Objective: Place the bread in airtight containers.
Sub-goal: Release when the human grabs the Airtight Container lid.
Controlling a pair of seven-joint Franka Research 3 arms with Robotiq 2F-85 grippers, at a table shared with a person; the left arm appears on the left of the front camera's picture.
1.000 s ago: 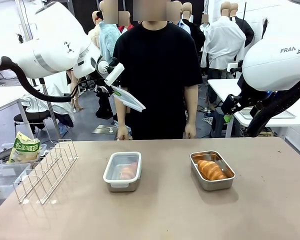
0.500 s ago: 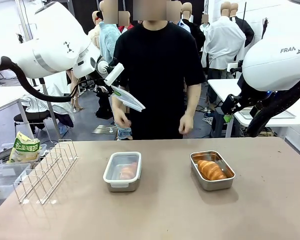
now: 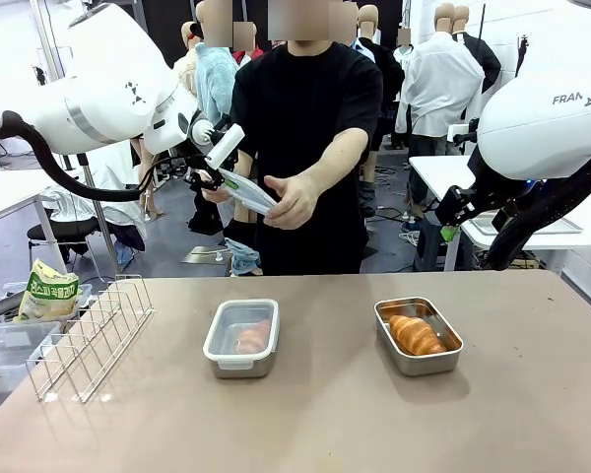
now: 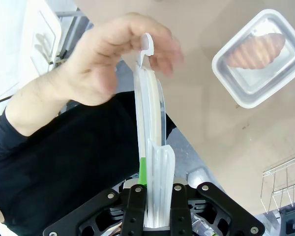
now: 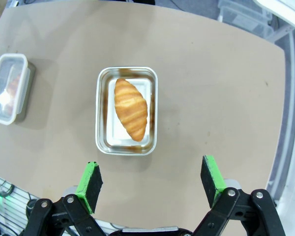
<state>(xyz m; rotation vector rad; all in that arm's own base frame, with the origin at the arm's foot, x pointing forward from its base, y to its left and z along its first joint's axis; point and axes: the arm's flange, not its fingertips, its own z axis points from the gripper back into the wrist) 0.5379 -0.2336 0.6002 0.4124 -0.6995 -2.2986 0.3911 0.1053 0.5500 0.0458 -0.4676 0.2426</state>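
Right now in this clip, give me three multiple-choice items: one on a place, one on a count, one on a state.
1. Where is the spare lid?
A. On the table
B. In the left tool, raised, with the person's hand on it
C. On the wire rack

2. How many steel containers sit on the table?
A. One
B. Two
C. Three

3. What state is the right-hand container in?
A. Lidded
B. Empty
C. Open, with a croissant inside

Answers: 1 B, the left tool clamps the lid's edge and the hand grasps it. 2 B, the lidded container plus the open one. 3 C, the croissant lies uncovered.
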